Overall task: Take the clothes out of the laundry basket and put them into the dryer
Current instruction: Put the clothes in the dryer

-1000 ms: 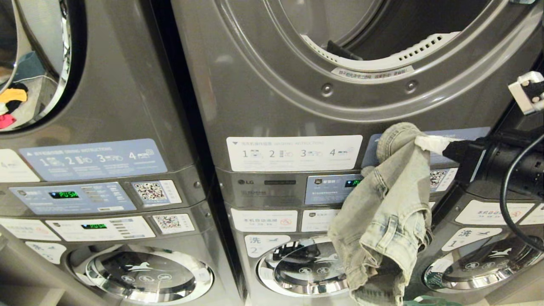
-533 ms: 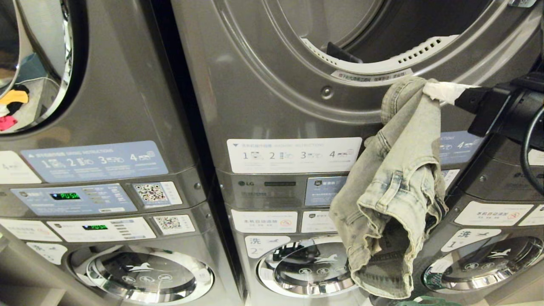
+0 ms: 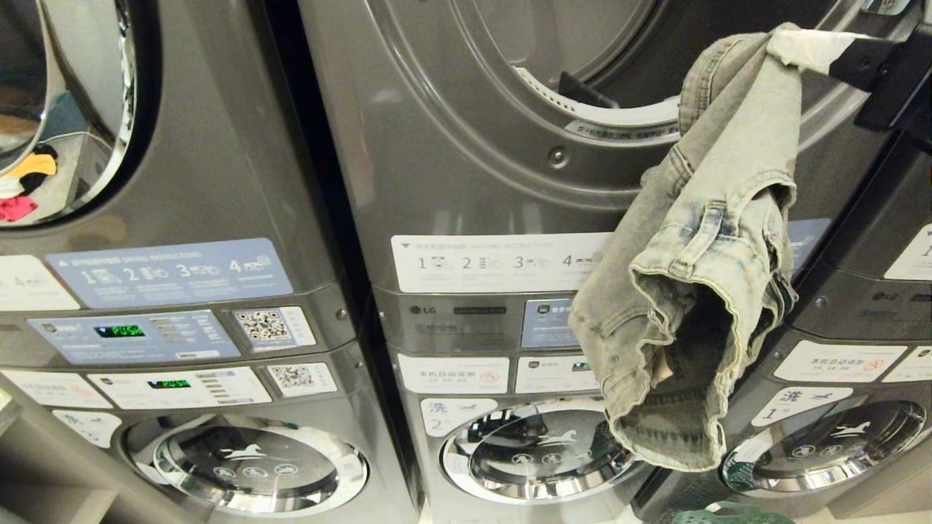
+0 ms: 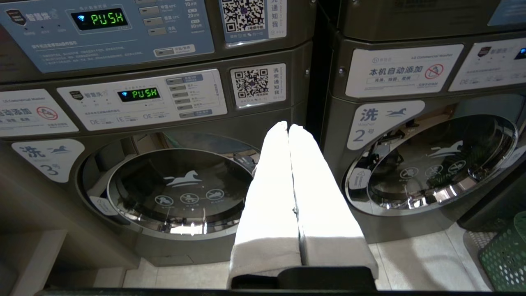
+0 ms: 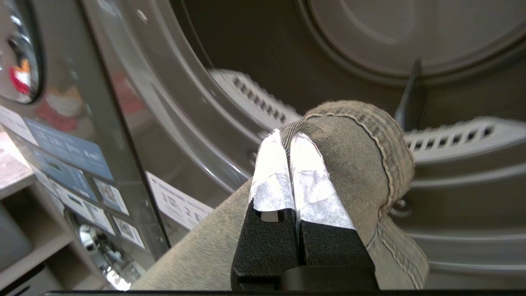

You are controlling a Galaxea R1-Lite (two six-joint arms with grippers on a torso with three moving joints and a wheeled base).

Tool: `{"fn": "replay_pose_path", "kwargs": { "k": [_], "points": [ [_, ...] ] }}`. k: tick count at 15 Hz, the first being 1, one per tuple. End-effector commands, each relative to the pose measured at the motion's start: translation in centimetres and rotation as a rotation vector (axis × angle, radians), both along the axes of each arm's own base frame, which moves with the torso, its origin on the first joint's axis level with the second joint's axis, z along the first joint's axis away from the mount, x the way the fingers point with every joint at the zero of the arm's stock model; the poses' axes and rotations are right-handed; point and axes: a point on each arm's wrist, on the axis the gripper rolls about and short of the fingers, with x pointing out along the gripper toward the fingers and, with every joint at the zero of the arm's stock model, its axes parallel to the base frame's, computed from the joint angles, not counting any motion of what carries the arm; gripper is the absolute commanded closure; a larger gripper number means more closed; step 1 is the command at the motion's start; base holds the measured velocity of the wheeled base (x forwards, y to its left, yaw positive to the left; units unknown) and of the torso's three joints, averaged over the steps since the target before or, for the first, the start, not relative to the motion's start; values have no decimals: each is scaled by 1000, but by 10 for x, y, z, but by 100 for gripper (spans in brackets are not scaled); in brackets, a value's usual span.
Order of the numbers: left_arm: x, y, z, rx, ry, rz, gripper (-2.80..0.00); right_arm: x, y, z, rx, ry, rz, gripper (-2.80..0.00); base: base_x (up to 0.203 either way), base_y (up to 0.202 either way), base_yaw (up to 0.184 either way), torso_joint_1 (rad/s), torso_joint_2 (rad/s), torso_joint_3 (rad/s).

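Denim garment [image 3: 699, 291] hangs from my right gripper [image 3: 783, 44], whose white-taped fingers [image 5: 304, 181] are pinched tight on a stitched fold at its top edge. From that pinch the cloth drops straight below the fingertips, bunching into a wide, frayed, faded-blue hem at its lowest part, clear of anything underneath. Just beyond the fingertips I see the open mouth of the dryer [image 3: 466, 160], with its pale perforated lint strip [image 5: 448, 137] ahead of and slightly under the gripper, and the dark drum behind it. Below the gripper, behind the hanging cloth, sit the instruction labels [image 3: 502, 262] and the LG control panel [image 3: 466, 320], then the chrome-rimmed washer door [image 3: 535, 458] further down. Lowest of all, under the garment's hem, a sliver of the green laundry basket [image 3: 728, 515] shows at the floor. My left gripper [image 4: 289, 129] is parked low, well off to the side, its taped fingers pressed together on nothing, pointing at the lower washers [image 4: 172, 193].
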Motion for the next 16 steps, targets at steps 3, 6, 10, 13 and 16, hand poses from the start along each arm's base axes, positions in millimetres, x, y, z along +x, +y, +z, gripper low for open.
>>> {"fn": "replay_pose_path", "kwargs": {
  "k": [3,6,10,13,16],
  "points": [
    [0,0,0,2,0,0,0,0,0,19,10,-39,3,0,0,0,0,-157,-112,-250],
    [0,0,0,3,0,0,0,-1,0,23,10,-44,1,0,0,0,0,-88,-184,-268],
    [0,0,0,3,0,-1,0,1,0,18,-44,-61,-24,0,0,0,0,2,-76,-62],
    [0,0,0,3,0,-1,0,1,0,16,-45,-53,-25,0,0,0,0,0,0,0],
    [0,0,0,4,0,0,0,1,0,15,-46,-50,-28,0,0,0,0,0,0,0]
  ]
}}
